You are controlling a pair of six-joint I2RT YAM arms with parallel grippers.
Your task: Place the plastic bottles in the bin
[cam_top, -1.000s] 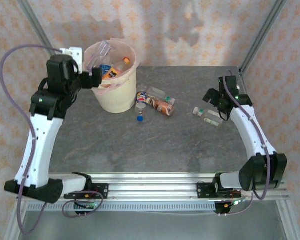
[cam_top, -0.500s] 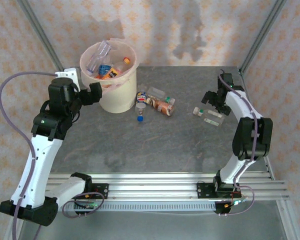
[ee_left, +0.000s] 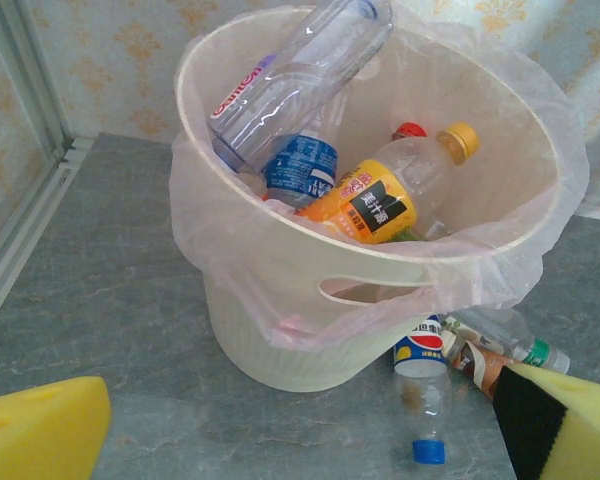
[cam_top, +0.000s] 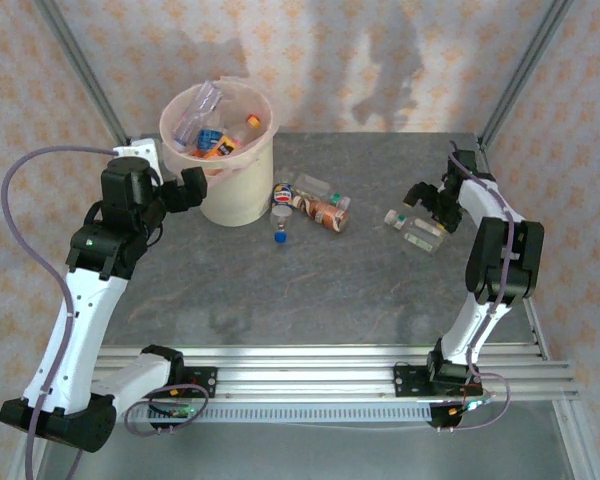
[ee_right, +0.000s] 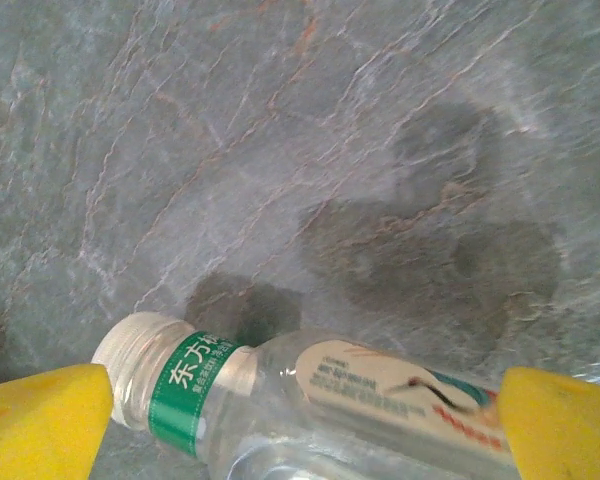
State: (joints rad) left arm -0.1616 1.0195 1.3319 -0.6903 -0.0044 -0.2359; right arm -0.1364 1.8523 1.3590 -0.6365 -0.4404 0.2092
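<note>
Nearest, a Pepsi bottle (cam_top: 280, 200) lies on the table (cam_top: 310, 300) just right of the bin (cam_top: 230, 205), with its blue cap pointing toward the near edge. Well to the right of the bin, the right gripper (cam_top: 427, 203) hangs low with its jaws spread wide. One yellow pad (ee_right: 40, 415) sits on either side of a clear white-capped bottle (ee_right: 330, 400) that lies on its side. Whether the pads touch it I cannot tell. The bottle's green neck band is on the side toward the bin. Next to the Pepsi bottle, farther from the bin, lie a brown-labelled bottle (cam_top: 327, 213) and a clear bottle (cam_top: 315, 185). On the bin's left, the left gripper (cam_top: 187, 188) hovers near the wall, its jaws wide apart and holding nothing. Inside the pink-lined bin rest an orange-labelled bottle (ee_left: 380, 200) and a blue-labelled bottle (ee_left: 300, 170). A large bottle (ee_left: 290, 80) leans on the bin's far rim and sticks up past it.
</note>
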